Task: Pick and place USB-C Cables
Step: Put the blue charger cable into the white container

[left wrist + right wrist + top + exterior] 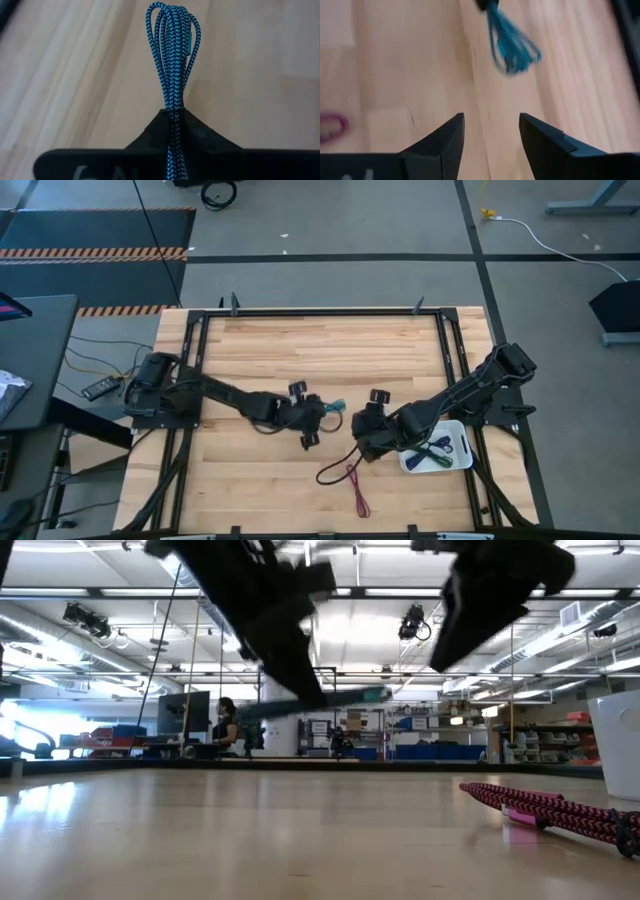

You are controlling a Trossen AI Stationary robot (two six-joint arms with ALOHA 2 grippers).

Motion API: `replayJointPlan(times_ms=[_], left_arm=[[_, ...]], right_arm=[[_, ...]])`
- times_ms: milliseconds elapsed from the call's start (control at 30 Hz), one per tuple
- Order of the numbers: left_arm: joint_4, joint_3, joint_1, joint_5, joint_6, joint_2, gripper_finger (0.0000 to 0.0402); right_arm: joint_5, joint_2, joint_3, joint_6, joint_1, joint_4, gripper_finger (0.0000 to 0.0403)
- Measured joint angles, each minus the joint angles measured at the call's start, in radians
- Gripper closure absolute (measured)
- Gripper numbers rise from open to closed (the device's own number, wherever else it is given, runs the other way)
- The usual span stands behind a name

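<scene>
Left gripper [322, 412] pinched shut on the teal cable [172, 55], lifted off the table, sticking straight out past the tips toward the right gripper [362, 425]. Right gripper partly open, holding nothing, just beside that cable. Tray [462, 460] to the right of it. Maroon cable [345, 475] lying near, below. No writing readable.

You look straight down on the whole table [300, 350] from above; low view skims its top. Both wrist cameras, close in, share the teal cable [172, 60].
</scene>
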Motion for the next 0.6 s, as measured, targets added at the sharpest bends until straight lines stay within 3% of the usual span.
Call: replayJointPlan(times_ms=[333, 600], left_arm=[[-0.116, 0.002, -0.140, -0.138, -0.028, -0.109, 0.0370], [-0.121, 0.002, -0.199, -0.157, -0.026, -0.135, 0.0369]], right_arm=[[0.139, 0.000, 0.000, -0.365, 0.005, 0.424, 0.0208], [0.131, 0.003, 0.000, -0.473, -0.030, 0.461, 0.0208]])
